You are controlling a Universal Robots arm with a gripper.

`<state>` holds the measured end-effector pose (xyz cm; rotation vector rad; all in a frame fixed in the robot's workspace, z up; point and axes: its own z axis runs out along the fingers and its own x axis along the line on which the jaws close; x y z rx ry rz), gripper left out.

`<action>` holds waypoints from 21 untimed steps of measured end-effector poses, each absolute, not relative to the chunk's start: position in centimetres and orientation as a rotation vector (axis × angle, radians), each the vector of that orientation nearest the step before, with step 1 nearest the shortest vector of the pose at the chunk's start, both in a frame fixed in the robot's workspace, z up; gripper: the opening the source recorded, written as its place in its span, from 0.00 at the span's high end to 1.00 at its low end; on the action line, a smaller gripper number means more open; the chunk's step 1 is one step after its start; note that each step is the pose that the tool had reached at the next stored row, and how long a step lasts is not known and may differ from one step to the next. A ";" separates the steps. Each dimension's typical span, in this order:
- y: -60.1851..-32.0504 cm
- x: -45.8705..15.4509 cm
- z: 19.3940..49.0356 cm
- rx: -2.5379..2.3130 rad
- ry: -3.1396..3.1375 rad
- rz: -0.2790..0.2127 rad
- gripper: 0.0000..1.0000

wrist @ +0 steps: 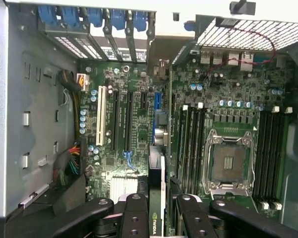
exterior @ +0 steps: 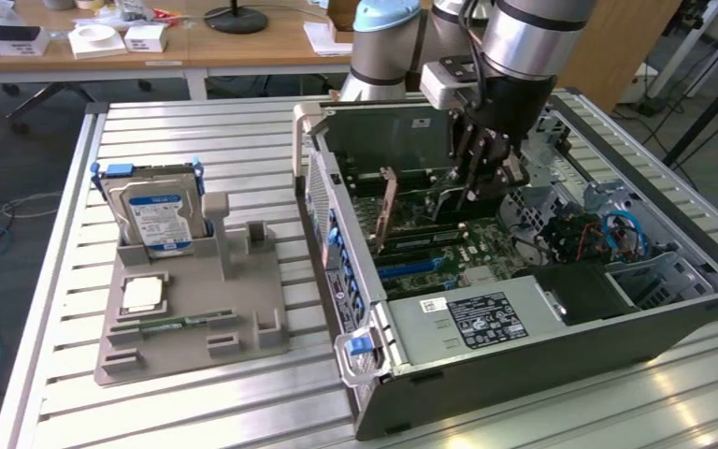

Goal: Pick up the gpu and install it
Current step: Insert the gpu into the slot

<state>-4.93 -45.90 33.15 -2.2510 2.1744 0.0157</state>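
The arm reaches down into the open computer case (exterior: 522,374), which lies on its side on the slatted metal worktop (exterior: 184,402), towards the exterior view's right. The hand (exterior: 474,192) is narrowed on the gpu (wrist: 155,220). The card stands on edge between the black fingers (wrist: 135,218), with a green logo showing on its face. It hangs over the motherboard (wrist: 139,124), roughly in line with the row of long expansion slots (wrist: 114,119). Whether its lower edge touches a slot I cannot tell.

Inside the case, the motherboard covers the floor. A square processor socket (wrist: 227,161) with a metal frame sits beside the memory slots. A row of blue clips (wrist: 104,15) lines the rear wall. At the near end of the case lies a silver power supply (exterior: 484,318) with a black label. Blue cables (exterior: 621,229) curl in the bay at the exterior view's right.

Well apart from the case, at the exterior view's left, a grey holder (exterior: 240,299) rests on the worktop. It carries a hard drive (exterior: 160,220) with a blue label, standing upright at its far end. A square processor chip (exterior: 143,295) lies flat in a pocket near the middle, and a narrow green RAM stick (exterior: 191,321) lies just nearer than that
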 end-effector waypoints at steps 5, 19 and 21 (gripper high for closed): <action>-45.9 -5.0 33.0 -2.249 2.173 0.012 0.73; -45.9 -5.9 30.4 -2.247 2.171 0.007 0.73; -45.9 -5.9 30.1 -2.247 2.171 0.007 0.73</action>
